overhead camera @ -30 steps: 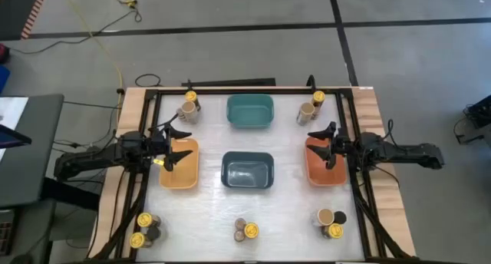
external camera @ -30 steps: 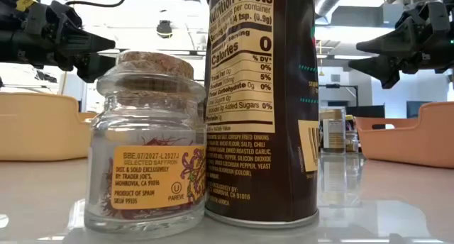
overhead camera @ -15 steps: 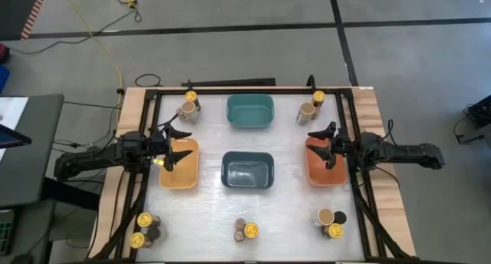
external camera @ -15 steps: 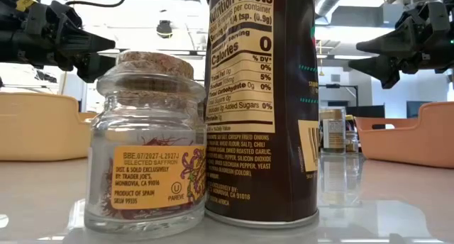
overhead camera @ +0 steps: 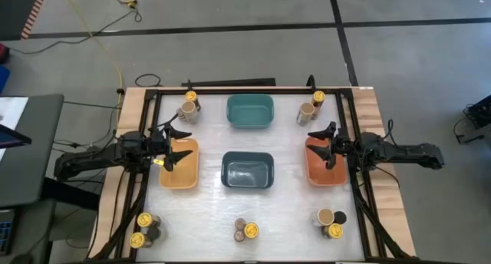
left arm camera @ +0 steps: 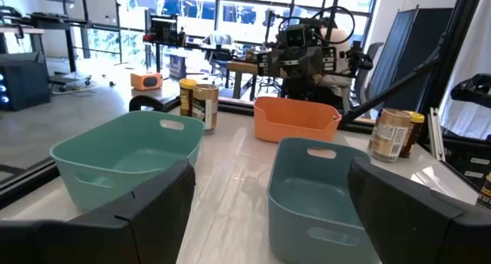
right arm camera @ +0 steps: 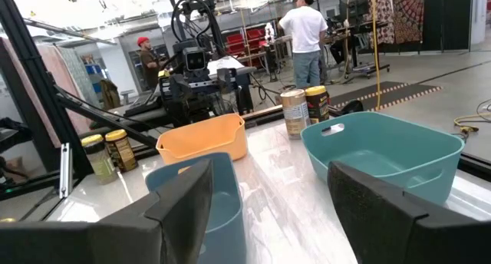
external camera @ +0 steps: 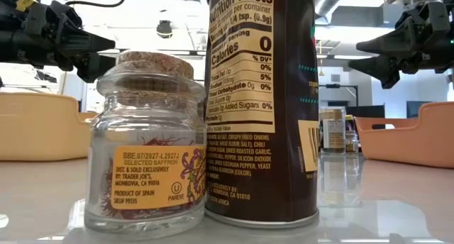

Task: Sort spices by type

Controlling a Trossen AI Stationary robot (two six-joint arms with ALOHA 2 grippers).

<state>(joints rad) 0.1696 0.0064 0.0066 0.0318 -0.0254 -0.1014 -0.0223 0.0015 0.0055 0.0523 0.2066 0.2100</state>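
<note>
The spices stand upright on their bases in small groups along the table's edges: far left (overhead camera: 189, 107), far right (overhead camera: 311, 107), near left (overhead camera: 144, 229), near middle (overhead camera: 245, 231) and near right (overhead camera: 331, 222). The low view shows two of the near middle three close up: a cork-topped glass jar (external camera: 149, 152) and a tall dark jar (external camera: 261, 109). My left gripper (overhead camera: 182, 144) hovers open over the yellow bin (overhead camera: 184, 176), pointing level. My right gripper (overhead camera: 317, 146) hovers open over the orange bin (overhead camera: 318, 176). Nothing is between the fingers of either.
A teal bin (overhead camera: 249, 110) sits at the far middle and a dark-blue bin (overhead camera: 248, 170) at the centre, between the two arms. A dark frame runs along the table's edges (overhead camera: 146, 187). People stand in the room beyond (right arm camera: 305, 34).
</note>
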